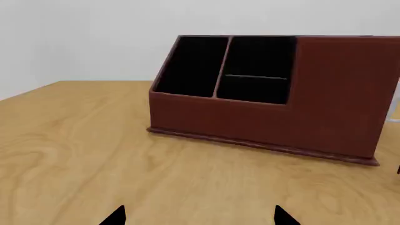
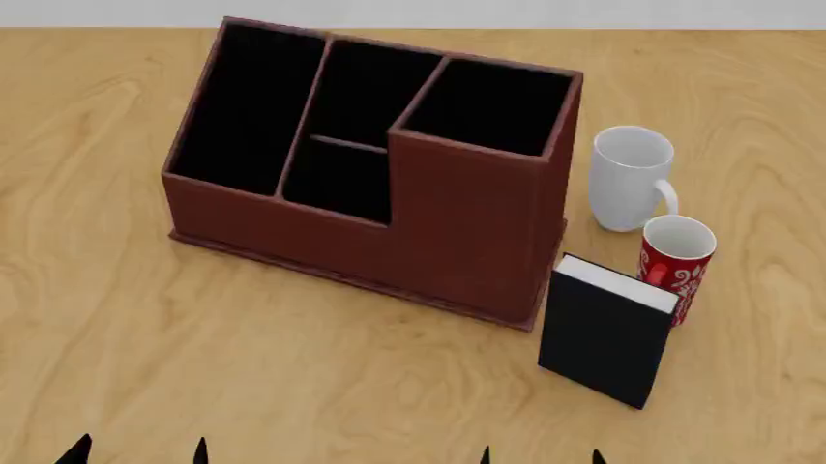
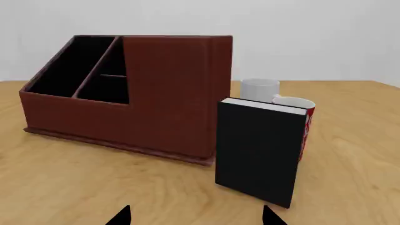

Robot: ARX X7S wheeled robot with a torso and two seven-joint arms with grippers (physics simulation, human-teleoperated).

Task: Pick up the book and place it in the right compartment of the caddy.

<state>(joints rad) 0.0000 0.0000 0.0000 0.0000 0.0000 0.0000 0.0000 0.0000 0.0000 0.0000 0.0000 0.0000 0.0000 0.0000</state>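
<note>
While the small black hardcover book stands upright on the wooden surface, long axis vertical, it lies ahead of the nearer right claw (tips spread wide, empty), just beside the reddish-brown leather-look caddy.

A white mug stands upright on the wooden table, its handle turned toward a red mug with a white pattern. The red mug stands upright just beside the white mug, on the side nearer the table's front edge. Whether the two touch cannot be told. A pale wall rises behind the table.
</note>
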